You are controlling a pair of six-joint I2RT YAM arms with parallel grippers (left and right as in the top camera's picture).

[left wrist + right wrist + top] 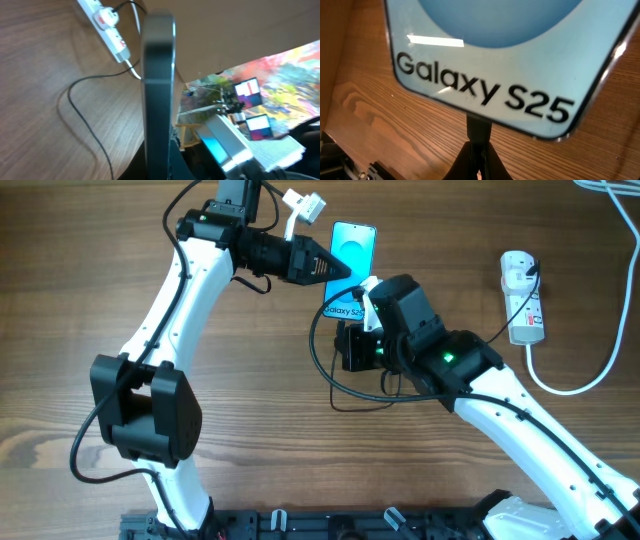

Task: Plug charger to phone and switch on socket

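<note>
The phone (352,242) is held above the table, cyan screen up, with its white "Galaxy S25" strip toward the right arm. My left gripper (333,270) is shut on the phone's side edge; the left wrist view shows the phone edge-on (159,75) between the fingers. My right gripper (479,157) is shut on the charger's black connector tip (479,127), which meets the phone's bottom edge (485,55). The thin charger cable (335,385) loops below the right wrist. The socket (523,295) lies at the right with a white plug in it; its switch state is not readable.
The socket's white cord (600,370) curves off to the right edge. The socket (111,31) and the thin cable (80,112) also show in the left wrist view. Both arms crowd the table's centre; a dark rail runs along the front edge (330,525).
</note>
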